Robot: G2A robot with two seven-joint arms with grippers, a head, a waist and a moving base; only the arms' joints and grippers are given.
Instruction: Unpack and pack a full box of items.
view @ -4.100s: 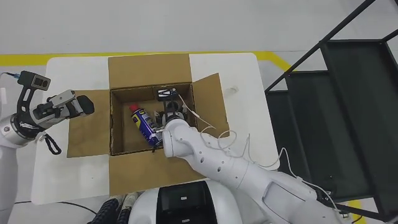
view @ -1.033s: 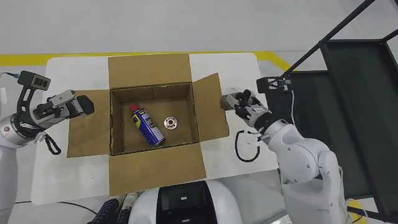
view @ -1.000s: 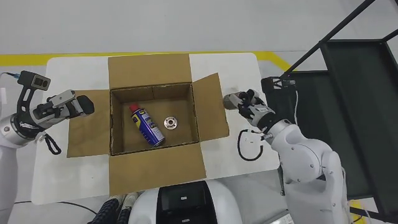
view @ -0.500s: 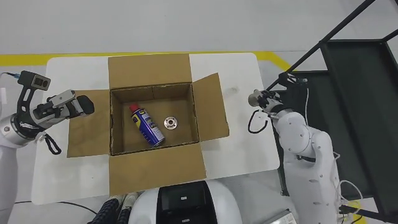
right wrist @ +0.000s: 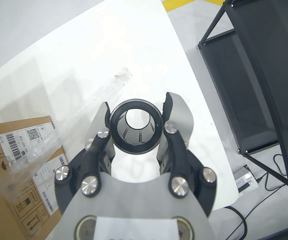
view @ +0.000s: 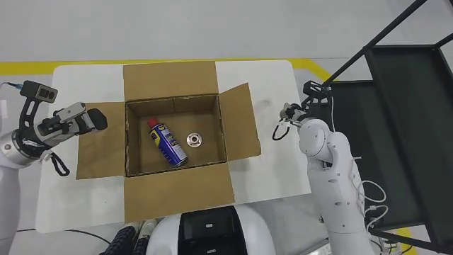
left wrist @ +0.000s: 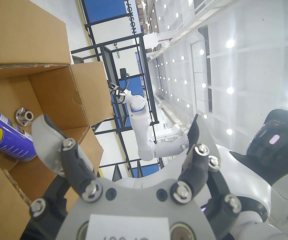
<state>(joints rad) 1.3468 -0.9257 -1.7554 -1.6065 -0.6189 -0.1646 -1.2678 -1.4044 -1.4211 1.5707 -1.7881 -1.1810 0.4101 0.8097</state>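
An open cardboard box point(view: 170, 80) sits mid-table. Inside lie a blue spray can point(view: 167, 144) and a small metal flange point(view: 193, 139); both also appear in the left wrist view, spray can point(left wrist: 6, 136) and flange point(left wrist: 24, 116). My right gripper point(view: 289, 110) hangs over the table's right edge. It is shut on a black cylindrical sleeve point(right wrist: 136, 148), held end-on between the fingers of the right gripper point(right wrist: 137, 106). My left gripper point(view: 88, 120) stays left of the box above its left flap, and its own wrist view shows the left gripper point(left wrist: 120, 131) open and empty.
A clear plastic bag point(right wrist: 66, 121) lies on the white table point(view: 283, 177) by the box's right flap point(view: 241, 120). A black metal shelf rack point(view: 396, 113) stands just right of the table. A cable and a small device point(right wrist: 246, 176) lie on the floor below.
My right arm came out of the box and swung right to the table's right edge and its fingers have closed on the black sleeve. The left arm has not moved.
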